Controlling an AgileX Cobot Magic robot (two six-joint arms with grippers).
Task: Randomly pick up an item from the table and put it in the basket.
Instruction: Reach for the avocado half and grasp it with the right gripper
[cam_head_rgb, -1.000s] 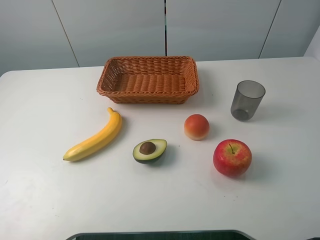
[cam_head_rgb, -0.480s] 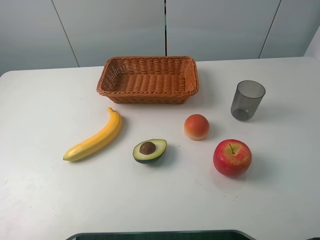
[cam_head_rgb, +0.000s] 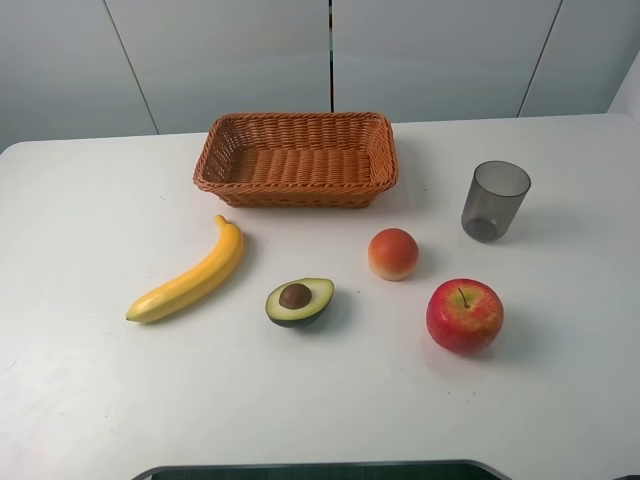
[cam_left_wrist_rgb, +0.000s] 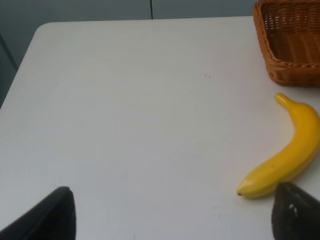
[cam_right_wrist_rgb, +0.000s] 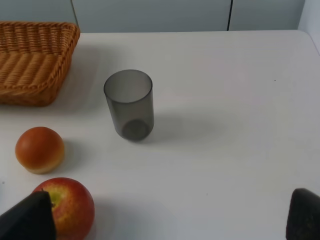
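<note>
You have nothing to read here: no lettering, label, brand mark, number or sign shows in any of the three views. The basket (cam_head_rgb: 296, 190), the grey cup (cam_head_rgb: 494, 201) and the bench (cam_head_rgb: 90, 390) all present plain surfaces (the apple (cam_head_rgb: 465, 316) shows bare skin too, with no sticker you could make out).

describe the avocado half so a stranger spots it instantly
Find the wicker basket at the far end of the table. In front of it, between banana and red apple, lies the avocado half: the only cut fruit, brown pit showing.
</note>
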